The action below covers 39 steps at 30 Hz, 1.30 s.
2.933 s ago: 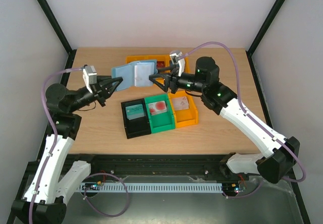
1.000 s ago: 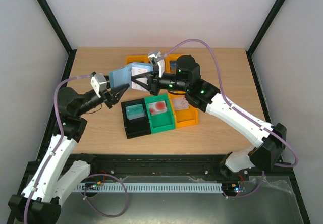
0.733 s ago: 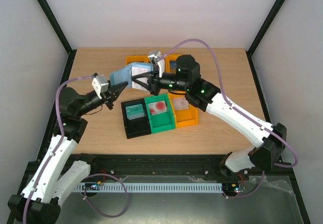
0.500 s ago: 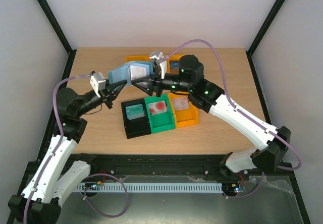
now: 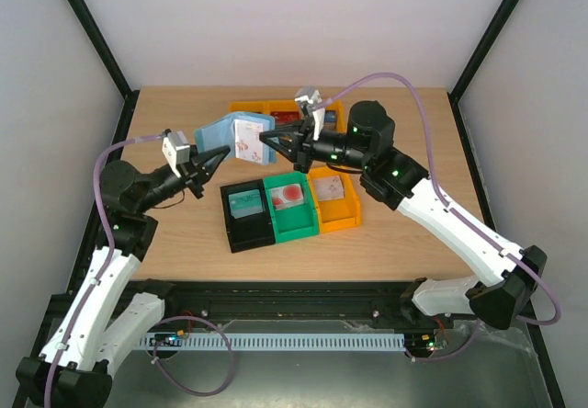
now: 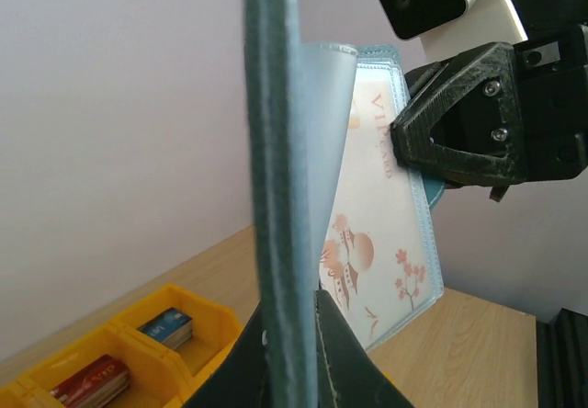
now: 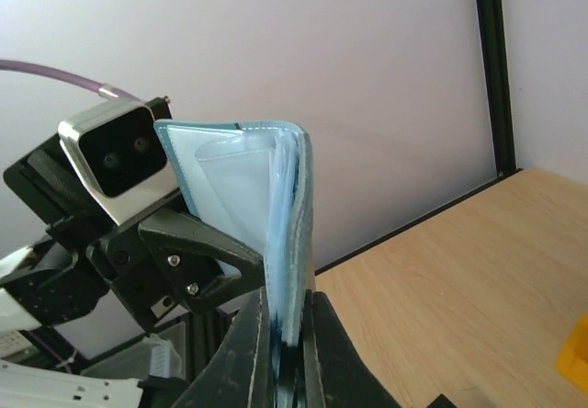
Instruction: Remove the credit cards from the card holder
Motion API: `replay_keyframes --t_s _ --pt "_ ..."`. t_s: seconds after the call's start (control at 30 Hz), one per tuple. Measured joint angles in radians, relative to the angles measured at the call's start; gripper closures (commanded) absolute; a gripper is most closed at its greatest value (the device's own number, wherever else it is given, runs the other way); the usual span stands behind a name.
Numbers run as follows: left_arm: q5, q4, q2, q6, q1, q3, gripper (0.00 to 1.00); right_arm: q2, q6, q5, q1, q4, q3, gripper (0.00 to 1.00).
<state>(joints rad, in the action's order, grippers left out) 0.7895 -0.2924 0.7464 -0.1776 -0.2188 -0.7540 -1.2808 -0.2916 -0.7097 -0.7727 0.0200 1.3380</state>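
The slate-blue card holder (image 5: 214,135) hangs open in the air over the back of the table, held between both grippers. My left gripper (image 5: 223,153) is shut on its left flap, seen edge-on in the left wrist view (image 6: 276,169). My right gripper (image 5: 265,139) is shut on the right flap (image 7: 292,233). A white credit card (image 6: 378,233) with pink blossom print sits in the clear sleeve of that right flap and faces the left wrist camera. In the top view it shows as the pale face (image 5: 249,140).
A black bin (image 5: 246,213), a green bin (image 5: 292,206) and an orange bin (image 5: 334,197) stand side by side mid-table, each holding a card. Yellow bins (image 5: 276,110) at the back hold more cards (image 6: 170,327). Black frame posts stand at the table's corners.
My left gripper has shut on the left flap. My right gripper has shut on the right flap.
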Motion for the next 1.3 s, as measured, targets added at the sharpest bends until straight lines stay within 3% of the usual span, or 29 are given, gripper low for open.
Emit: replay_keyframes --t_s 0.1,0.13,0.27,0.33,0.47,0.6,0.7,0.77,0.87,1.1,1.2,1.3 --pt "-0.004 0.007 -0.001 -0.006 0.005 0.003 0.97 -0.018 -0.011 -0.001 0.001 -0.003 0.007 0.98" --pt "-0.006 0.011 -0.001 -0.010 0.005 0.004 0.92 -0.021 -0.012 0.000 0.001 -0.002 0.008 0.98" --pt "-0.053 0.015 -0.005 -0.034 0.006 0.007 0.51 -0.023 -0.014 0.029 0.001 0.018 0.010 0.99" --pt "-0.113 0.014 -0.011 -0.049 0.006 0.010 0.46 -0.026 -0.015 0.051 0.001 0.050 0.011 0.98" --pt "-0.343 0.040 -0.007 -0.114 0.035 0.013 0.47 -0.054 -0.016 0.110 0.001 0.130 0.031 0.98" --pt "-0.614 0.149 0.041 -0.183 0.147 0.011 0.49 -0.109 -0.019 0.224 0.001 0.233 0.081 0.98" --pt "-0.710 0.235 0.079 -0.179 0.219 0.009 0.51 -0.156 -0.026 0.347 0.000 0.320 0.135 0.98" --pt "-0.697 0.254 0.068 -0.155 0.227 0.010 0.54 -0.196 -0.026 0.422 -0.005 0.382 0.185 0.98" --pt "-0.562 0.212 0.010 -0.101 0.213 0.019 0.59 -0.246 -0.022 0.449 -0.011 0.413 0.233 0.98" --pt "-0.200 0.138 -0.051 0.011 0.023 0.031 0.56 -0.279 -0.022 0.418 -0.049 0.418 0.247 0.98" --pt "-0.191 0.143 -0.022 0.048 -0.027 0.031 0.50 -0.279 -0.013 0.357 -0.055 0.415 0.247 0.98" --pt "-0.253 0.144 0.021 0.047 -0.040 0.031 0.57 -0.278 -0.005 0.273 -0.058 0.399 0.241 0.98"
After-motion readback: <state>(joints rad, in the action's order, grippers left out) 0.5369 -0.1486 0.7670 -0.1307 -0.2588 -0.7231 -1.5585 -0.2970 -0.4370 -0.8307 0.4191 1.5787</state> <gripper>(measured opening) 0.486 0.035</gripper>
